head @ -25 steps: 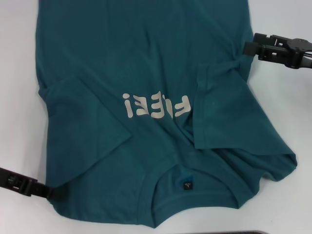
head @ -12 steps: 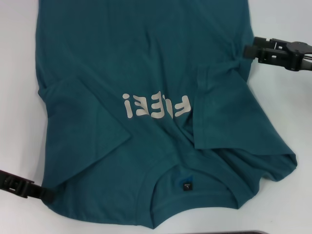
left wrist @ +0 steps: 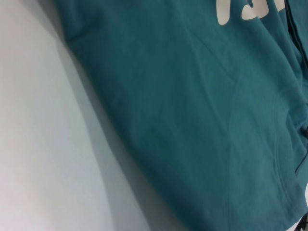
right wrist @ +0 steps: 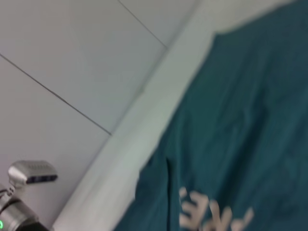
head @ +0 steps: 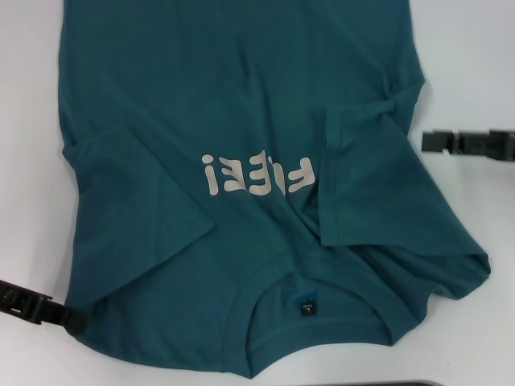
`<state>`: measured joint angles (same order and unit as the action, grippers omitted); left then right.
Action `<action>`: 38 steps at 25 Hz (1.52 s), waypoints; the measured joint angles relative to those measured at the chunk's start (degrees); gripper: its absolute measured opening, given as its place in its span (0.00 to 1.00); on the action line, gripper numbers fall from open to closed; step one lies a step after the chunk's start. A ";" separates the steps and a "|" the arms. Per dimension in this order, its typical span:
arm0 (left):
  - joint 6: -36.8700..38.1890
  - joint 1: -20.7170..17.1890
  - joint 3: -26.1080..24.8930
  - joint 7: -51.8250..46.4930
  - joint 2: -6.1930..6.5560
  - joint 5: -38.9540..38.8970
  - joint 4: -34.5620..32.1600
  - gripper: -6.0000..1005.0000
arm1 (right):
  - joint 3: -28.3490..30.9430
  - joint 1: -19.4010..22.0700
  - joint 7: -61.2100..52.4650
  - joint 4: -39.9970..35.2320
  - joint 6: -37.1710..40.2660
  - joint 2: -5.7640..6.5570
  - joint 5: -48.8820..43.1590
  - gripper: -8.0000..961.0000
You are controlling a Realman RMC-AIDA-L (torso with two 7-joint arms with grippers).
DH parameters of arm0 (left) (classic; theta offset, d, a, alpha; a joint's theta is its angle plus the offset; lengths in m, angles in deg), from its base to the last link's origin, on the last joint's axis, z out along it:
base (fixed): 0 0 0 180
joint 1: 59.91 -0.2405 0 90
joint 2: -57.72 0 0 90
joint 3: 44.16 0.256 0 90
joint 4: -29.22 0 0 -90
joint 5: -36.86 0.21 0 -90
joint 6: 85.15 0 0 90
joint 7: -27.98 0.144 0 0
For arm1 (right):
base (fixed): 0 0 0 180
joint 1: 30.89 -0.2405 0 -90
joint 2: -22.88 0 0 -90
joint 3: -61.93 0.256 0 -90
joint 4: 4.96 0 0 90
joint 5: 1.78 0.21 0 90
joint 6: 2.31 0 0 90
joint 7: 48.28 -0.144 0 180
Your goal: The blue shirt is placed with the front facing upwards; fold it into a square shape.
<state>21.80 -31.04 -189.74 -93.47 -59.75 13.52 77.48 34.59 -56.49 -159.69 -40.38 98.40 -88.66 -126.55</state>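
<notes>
The blue shirt lies flat on the white table, front up, its pale lettering upside down in the head view. The collar and black neck label are nearest me. Both sleeves are folded inward over the chest, one sleeve on the left and one sleeve on the right. My left gripper sits low at the shirt's near left shoulder edge. My right gripper hovers off the shirt's right side, apart from the cloth. The left wrist view shows the shirt close up.
White table surface shows on both sides of the shirt. The right wrist view shows the shirt, the table's edge, tiled floor beyond and a small metal fitting. A dark strip lies along the near edge.
My right gripper has drawn back from the shirt's right edge, moving nearer and outward. The left gripper has shifted slightly outward. The shirt's folds look unchanged.
</notes>
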 joint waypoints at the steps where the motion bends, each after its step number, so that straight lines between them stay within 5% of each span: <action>1: -0.01 -0.12 -0.02 0.00 0.01 0.00 -0.11 0.01 | 0.00 0.00 0.00 0.00 0.00 0.00 0.00 0.95; 19: -0.60 -0.43 0.09 -0.02 -0.18 -0.28 -0.38 0.01 | 1.05 9.45 -7.46 -1.25 1.71 1.93 -9.81 0.95; 38: -1.85 0.41 0.48 0.21 -0.31 -0.08 -0.97 0.01 | 0.51 7.92 -7.92 -0.87 -0.38 1.00 -13.08 0.95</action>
<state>19.95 -30.62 -189.26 -93.25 -60.06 13.45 76.51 35.11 -48.57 -167.61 -41.25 98.03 -87.66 -139.63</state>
